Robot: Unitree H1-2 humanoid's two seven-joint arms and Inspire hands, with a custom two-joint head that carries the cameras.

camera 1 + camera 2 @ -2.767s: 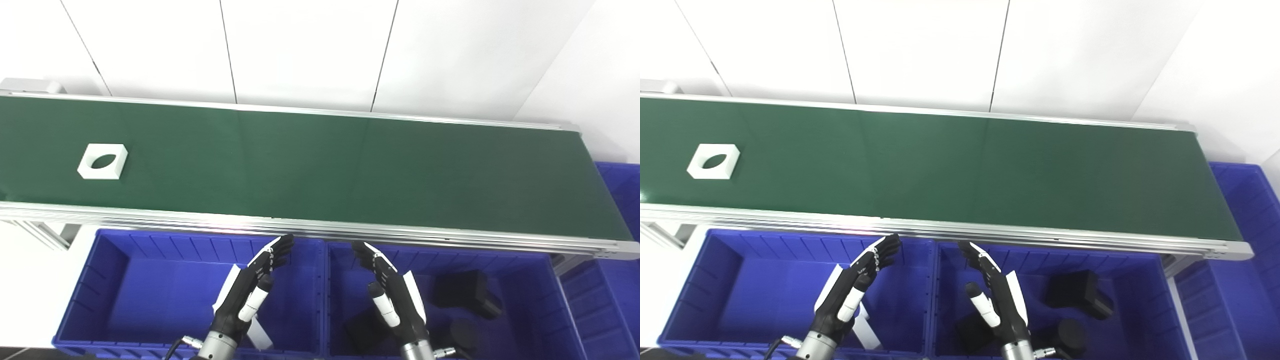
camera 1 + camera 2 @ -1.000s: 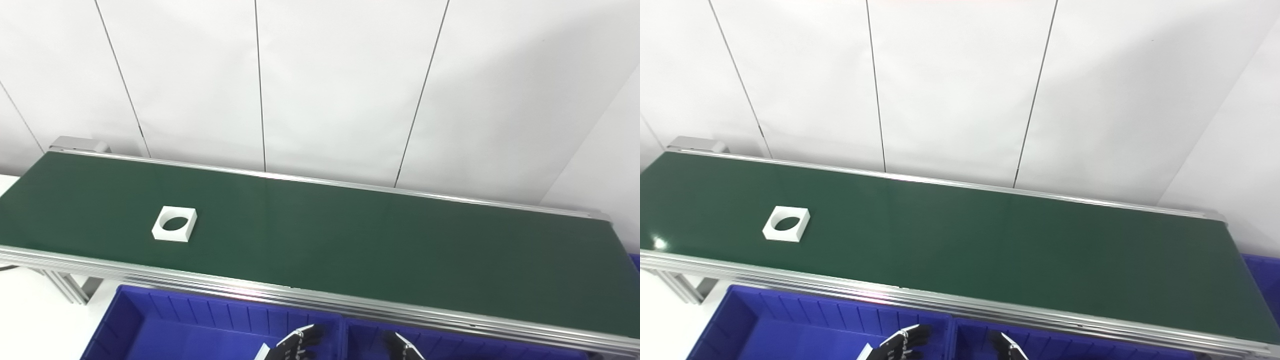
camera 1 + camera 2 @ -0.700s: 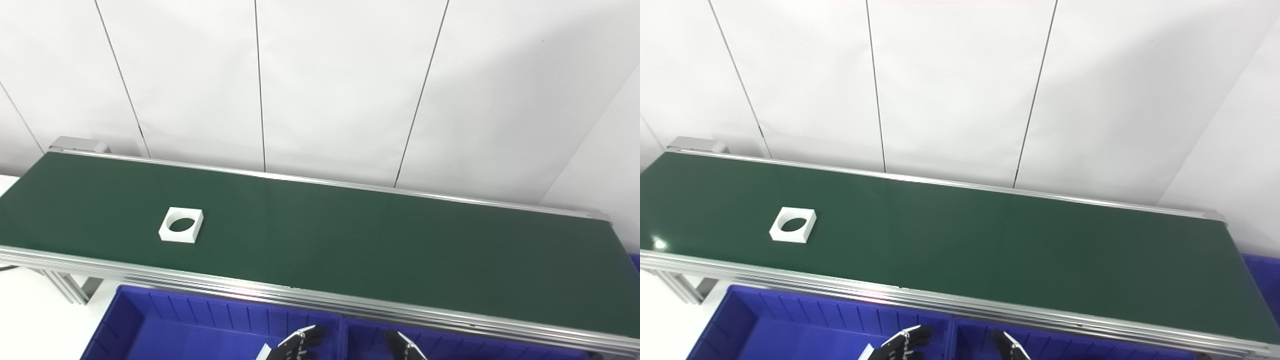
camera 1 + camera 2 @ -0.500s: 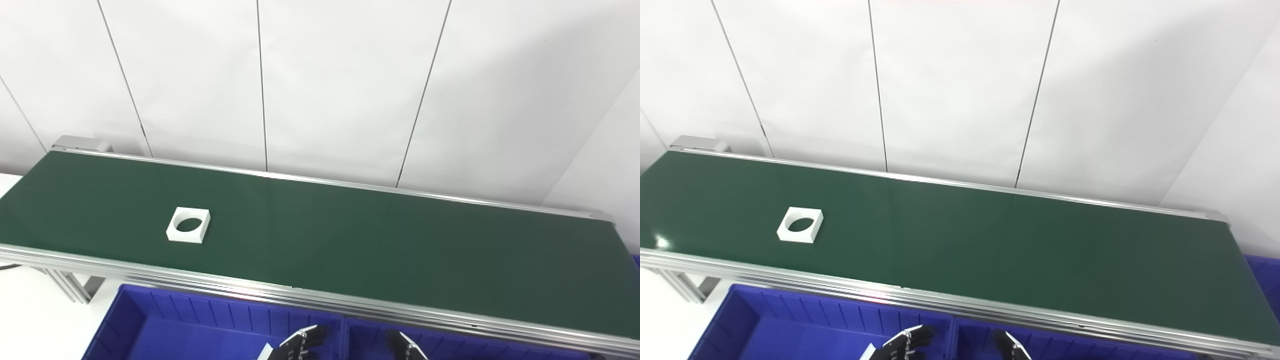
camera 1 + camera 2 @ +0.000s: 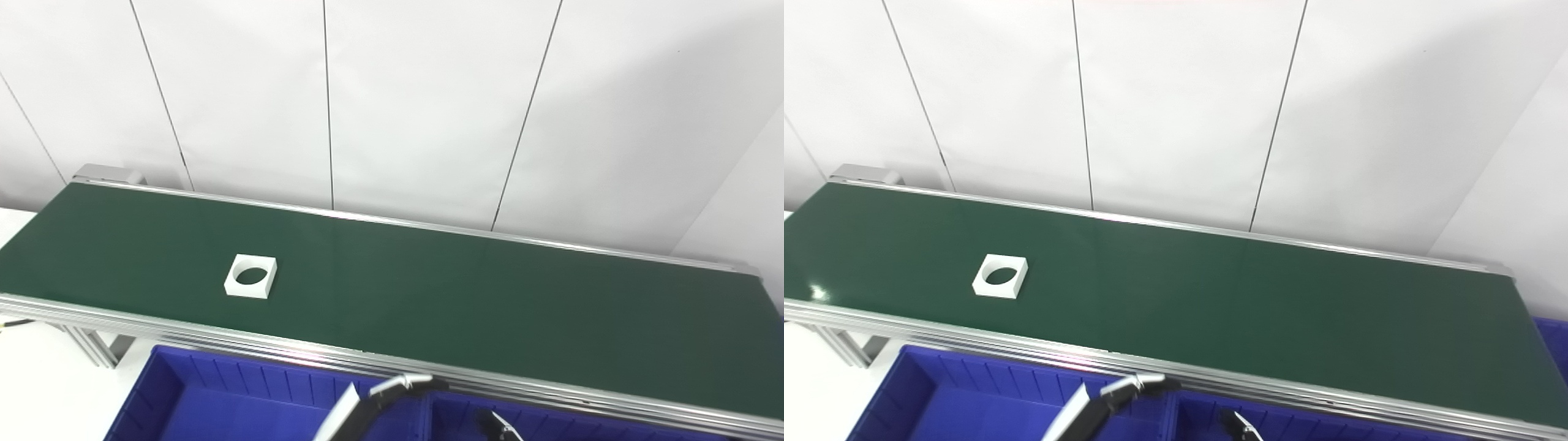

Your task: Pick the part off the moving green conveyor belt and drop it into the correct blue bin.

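Note:
A white square part with a round hole (image 5: 251,285) lies flat on the green conveyor belt (image 5: 459,306), left of its middle and nearer the front rail. My left hand (image 5: 380,401) rises from the bottom edge over the left blue bin (image 5: 184,392). It is seen edge-on with fingers stretched toward the belt's front rail, and it holds nothing. It is well to the right of the part and below it. Only the fingertips (image 5: 495,424) of my right hand show, over the right blue bin (image 5: 551,422), straight and empty.
An aluminium rail (image 5: 184,337) runs along the belt's front edge above the bins. White wall panels stand behind the belt. A third blue bin (image 5: 1552,334) peeks in at the belt's right end. The belt's frame legs (image 5: 92,349) show at the lower left.
The part has travelled right along the belt. The camera tilted up earlier, then shifted slightly. My left hand has risen and turned edge-on toward the front rail. The right hand has barely moved.

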